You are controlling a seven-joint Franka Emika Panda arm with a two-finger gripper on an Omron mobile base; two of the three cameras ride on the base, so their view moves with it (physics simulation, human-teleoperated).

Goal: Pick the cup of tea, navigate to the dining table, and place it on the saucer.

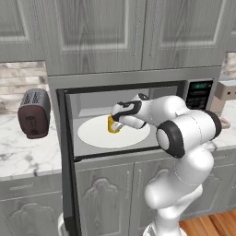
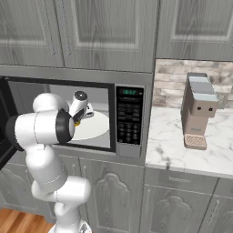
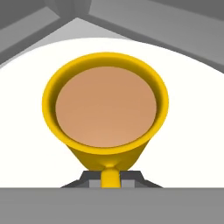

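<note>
The cup of tea [image 1: 112,125], a small yellow mug full of brown liquid, stands on the big white round microwave plate [image 1: 92,133] inside the open microwave. My gripper [image 1: 116,123] reaches in from the right and is shut on the mug's side handle. In the hand view the cup of tea [image 3: 105,107] sits just ahead, its handle pinched in my gripper [image 3: 110,178] between the dark fingertips [image 3: 89,177]. From the right, a sliver of the cup of tea [image 2: 78,121] peeks out past the gripper [image 2: 81,118]. The dining table and the saucer are out of view.
The microwave door [image 1: 67,175] hangs open at the left of the cavity, close to my arm. A dark toaster [image 1: 34,113] stands on the marble worktop to the left. The microwave control panel [image 2: 129,120] and a coffee machine [image 2: 199,111] stand to the right. Wall cabinets hang above.
</note>
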